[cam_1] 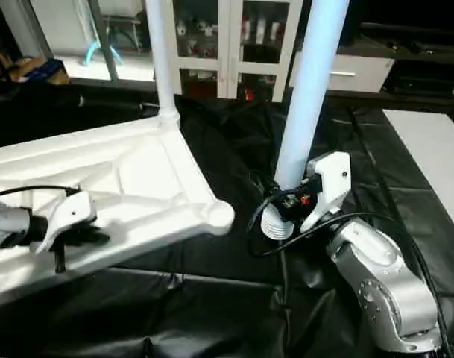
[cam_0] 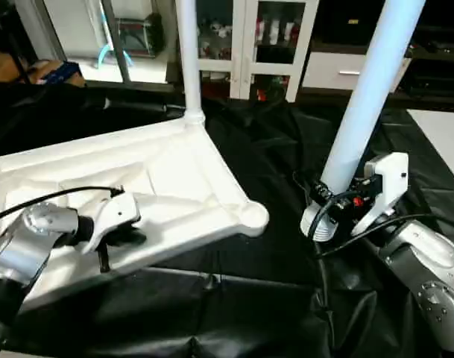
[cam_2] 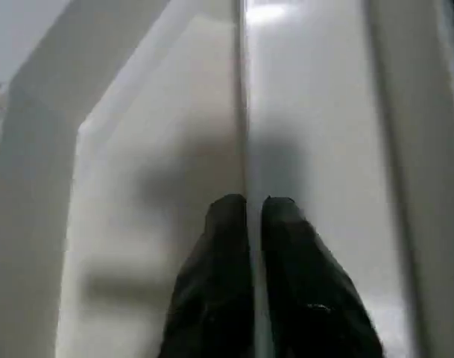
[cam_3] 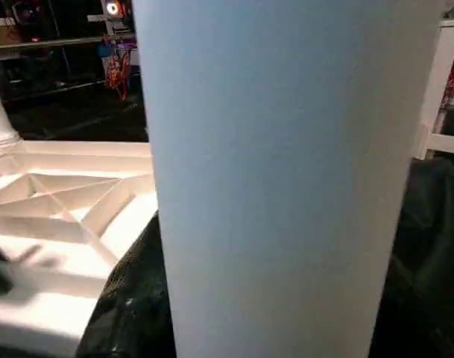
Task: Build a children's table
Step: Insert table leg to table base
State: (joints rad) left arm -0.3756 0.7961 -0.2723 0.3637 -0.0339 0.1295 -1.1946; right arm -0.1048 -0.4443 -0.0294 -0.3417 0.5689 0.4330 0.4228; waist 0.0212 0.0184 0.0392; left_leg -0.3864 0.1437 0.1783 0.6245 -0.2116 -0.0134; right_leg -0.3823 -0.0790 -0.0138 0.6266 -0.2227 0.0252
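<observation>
The children's table top [cam_0: 174, 171] lies upside down on black cloth, ribbed underside up. One white leg [cam_0: 188, 60] stands in its far corner socket. The near right corner socket [cam_0: 253, 215] is bare. My left gripper [cam_2: 253, 205] reaches down onto the underside, its black fingers [cam_2: 227, 224] pressed close on either side of a thin rib. My right gripper [cam_0: 338, 205] is shut on a second white leg [cam_0: 364, 97] just above its ribbed lower end and holds it nearly upright over the cloth, to the right of the bare socket. The same leg [cam_3: 286, 179] stands close in front of the right wrist camera.
Black cloth [cam_0: 241, 298] covers the work surface. A white flat board [cam_0: 443, 142] lies at the right edge. A white glass-door cabinet [cam_0: 249, 45] stands behind, with a low white drawer unit [cam_0: 338, 71] beside it.
</observation>
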